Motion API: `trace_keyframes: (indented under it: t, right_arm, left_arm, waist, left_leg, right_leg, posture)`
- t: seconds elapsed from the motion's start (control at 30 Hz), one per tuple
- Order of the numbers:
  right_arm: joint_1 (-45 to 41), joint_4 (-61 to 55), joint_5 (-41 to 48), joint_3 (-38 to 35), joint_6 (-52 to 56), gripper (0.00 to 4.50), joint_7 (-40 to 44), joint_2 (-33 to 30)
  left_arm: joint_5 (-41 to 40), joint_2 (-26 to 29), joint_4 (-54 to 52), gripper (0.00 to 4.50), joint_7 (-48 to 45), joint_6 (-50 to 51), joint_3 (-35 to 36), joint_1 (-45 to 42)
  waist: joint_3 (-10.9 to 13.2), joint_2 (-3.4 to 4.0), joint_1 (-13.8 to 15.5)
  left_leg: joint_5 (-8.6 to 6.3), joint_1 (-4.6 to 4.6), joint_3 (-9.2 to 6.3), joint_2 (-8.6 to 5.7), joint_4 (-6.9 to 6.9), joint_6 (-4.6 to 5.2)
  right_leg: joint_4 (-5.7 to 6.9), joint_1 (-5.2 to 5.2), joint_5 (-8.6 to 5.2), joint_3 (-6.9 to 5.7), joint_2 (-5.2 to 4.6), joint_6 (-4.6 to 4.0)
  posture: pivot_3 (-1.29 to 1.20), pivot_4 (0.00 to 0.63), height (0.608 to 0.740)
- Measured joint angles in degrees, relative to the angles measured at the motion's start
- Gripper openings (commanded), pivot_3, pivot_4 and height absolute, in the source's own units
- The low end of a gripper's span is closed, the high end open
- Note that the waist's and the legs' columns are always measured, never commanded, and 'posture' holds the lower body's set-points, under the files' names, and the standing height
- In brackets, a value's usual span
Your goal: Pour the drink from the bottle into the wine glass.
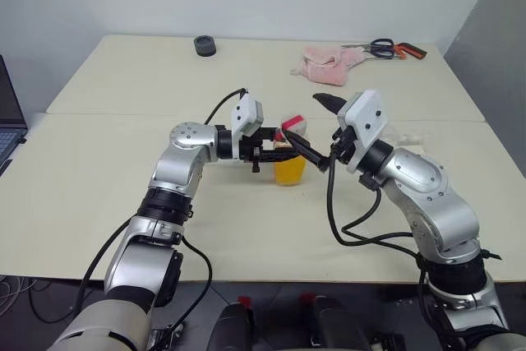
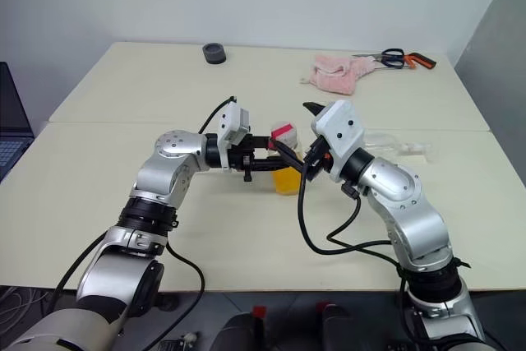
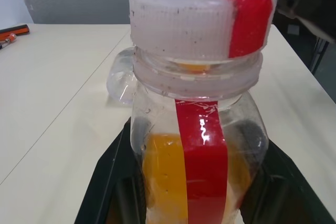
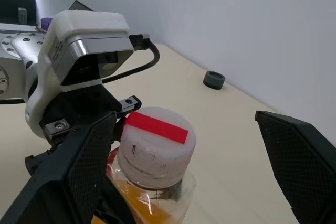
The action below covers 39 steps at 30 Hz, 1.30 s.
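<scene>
The bottle (image 1: 289, 163), clear plastic with a red strip, stands at mid-table. The orange drink (image 3: 163, 177) fills its lower part. Its red-and-white cap (image 4: 156, 145) is on. My left gripper (image 1: 275, 154) is shut on the bottle's body from the left, one black finger (image 3: 113, 182) on each side. My right gripper (image 1: 315, 127) is open, its wide-apart fingers (image 4: 79, 171) on either side of the cap without touching it. The wine glass (image 2: 394, 145) appears to lie on its side on the table, just right of my right gripper. Its bowl (image 3: 121, 82) shows behind the bottle.
At the table's far side are a small black round object (image 1: 205, 44), a pink cloth (image 1: 329, 65) and scissors (image 1: 382, 47). A laptop (image 1: 8, 117) sits at the left edge. A seam (image 1: 123, 114) runs across the tabletop.
</scene>
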Motion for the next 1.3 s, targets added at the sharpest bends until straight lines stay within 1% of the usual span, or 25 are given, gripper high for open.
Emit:
trace_keyframes:
  t: [0.53,0.67,0.73,0.87,1.0,1.17,1.3]
  right_arm:
    - [-1.1,1.9,-2.9,1.1,-1.0,4.50,-0.1,2.3]
    - [-1.4,1.9,-2.5,1.1,-1.0,4.50,0.2,3.7]
    - [-1.4,1.2,-0.3,1.0,-0.2,4.50,1.2,3.7]
    - [-1.0,-2.0,4.0,0.8,1.8,4.50,4.0,2.5]
    - [0.4,-2.7,5.7,-0.9,2.7,4.50,5.3,-0.9]
    - [1.5,-2.3,6.0,-2.3,2.6,4.50,5.7,-3.0]
    - [1.5,-0.5,6.0,-2.6,2.1,4.50,5.7,-3.4]
  left_arm:
    - [0.0,0.0,0.0,1.71,0.0,0.0,0.0,0.0]
    - [0.0,0.0,0.0,1.71,0.0,0.0,0.0,0.0]
    - [0.0,0.0,0.0,1.71,0.0,0.0,0.0,0.0]
    - [0.0,0.0,0.0,1.71,0.0,-0.1,0.0,0.0]
    - [0.0,0.1,0.0,1.71,0.0,-0.1,0.0,0.0]
    - [0.0,0.1,0.0,1.71,-0.1,-0.1,0.0,0.0]
    - [0.0,0.1,0.0,1.71,-0.4,-0.1,0.0,0.0]
  waist:
    - [0.0,0.00,0.0]
    - [0.0,0.00,0.0]
    - [0.0,0.00,0.0]
    - [0.0,0.00,0.0]
    - [0.0,0.00,0.0]
    - [0.0,0.00,0.0]
    - [0.0,0.00,0.0]
  left_leg:
    - [0.00,0.00,0.00,0.00,0.00,0.00]
    - [0.00,0.00,0.00,0.00,0.00,0.00]
    - [0.00,-0.01,-0.01,0.00,0.00,0.00]
    - [0.00,-0.01,-0.02,0.00,0.00,0.00]
    - [0.00,-0.01,-0.01,-0.01,0.01,0.00]
    - [0.00,0.00,-0.01,0.00,0.00,0.00]
    - [0.00,0.00,0.00,0.00,0.00,0.00]
  right_leg:
    - [0.00,0.00,0.00,0.00,0.00,0.00]
    - [0.00,0.00,0.00,0.00,0.00,0.00]
    - [0.00,0.00,0.00,-0.01,0.00,0.00]
    - [-0.01,0.00,0.00,-0.01,0.00,0.00]
    - [-0.01,0.00,0.00,0.00,-0.01,0.00]
    - [0.00,0.00,0.00,0.00,0.00,0.00]
    - [0.00,0.00,0.00,0.00,0.00,0.00]
  posture:
    - [0.00,0.150,0.740]
    - [0.00,0.150,0.740]
    - [0.00,0.150,0.740]
    - [0.00,0.150,0.740]
    - [0.00,0.150,0.740]
    - [0.00,0.150,0.740]
    - [0.00,0.150,0.740]
